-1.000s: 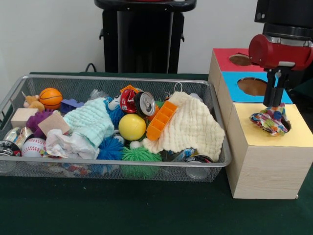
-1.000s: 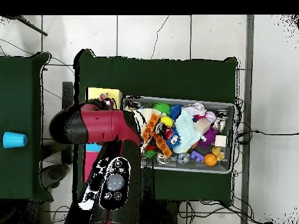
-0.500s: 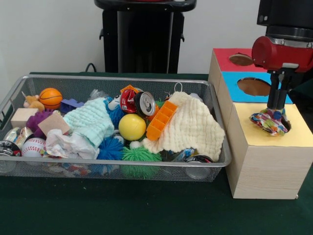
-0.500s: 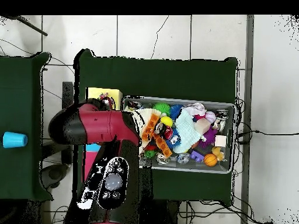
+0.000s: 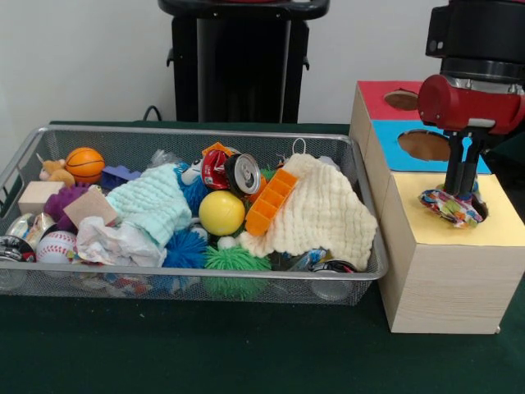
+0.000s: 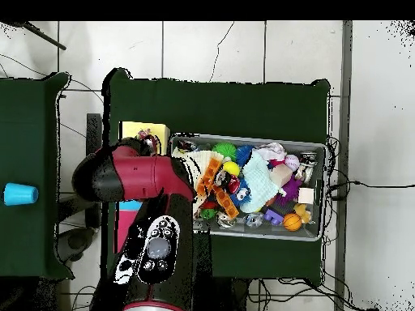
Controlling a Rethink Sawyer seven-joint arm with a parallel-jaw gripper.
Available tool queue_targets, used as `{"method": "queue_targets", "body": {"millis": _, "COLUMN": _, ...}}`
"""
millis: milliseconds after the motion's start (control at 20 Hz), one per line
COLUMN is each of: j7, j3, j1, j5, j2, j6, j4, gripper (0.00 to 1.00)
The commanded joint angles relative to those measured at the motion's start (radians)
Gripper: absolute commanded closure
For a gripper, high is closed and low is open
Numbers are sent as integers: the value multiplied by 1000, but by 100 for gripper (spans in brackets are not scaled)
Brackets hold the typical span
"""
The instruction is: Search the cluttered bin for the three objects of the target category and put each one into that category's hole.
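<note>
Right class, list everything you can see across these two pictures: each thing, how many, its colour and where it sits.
wire bin: one, silver, on the green table, left of the box
sorting box: one, wooden with red, blue and yellow tops
patterned cloth: one, multicoloured, bunched at the yellow section's hole
cream cloth: one, bin's right side
mint cloth: one, bin's left-centre
orange trays: two, one on the cream cloth, one by the soda can
yellow ball: one, bin's centre
soda can: one, red, behind the yellow ball
basketball: one, orange, far left corner
baseball: one, white, near left
blue cup: one, on the side table
gripper: one, black, at the patterned cloth
</note>
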Motion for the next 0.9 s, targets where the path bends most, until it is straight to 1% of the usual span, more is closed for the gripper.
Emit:
{"method": "queue_targets", "body": {"millis": 50, "j7": 186, "j3": 67, "j1": -18, "j5": -20, "j2": 60, "j6": -55, "j4": 119, "gripper": 100}}
{"method": "queue_targets", "body": {"millis": 450, "j7": 177, "j3": 60, "j1": -10, "j5": -18, "j2": 79, "j6": -50, "j4": 117, "gripper": 100}}
{"method": "queue_targets", "body": {"millis": 750, "j7": 194, "j3": 51, "j1": 6, "j5": -20, "j2": 111, "j6": -96, "j4": 114, "gripper": 100}}
{"method": "queue_targets", "body": {"millis": 900, "j7": 202, "j3": 46, "j1": 17, "j5": -12, "j2": 121, "j6": -101, "j4": 108, "gripper": 100}}
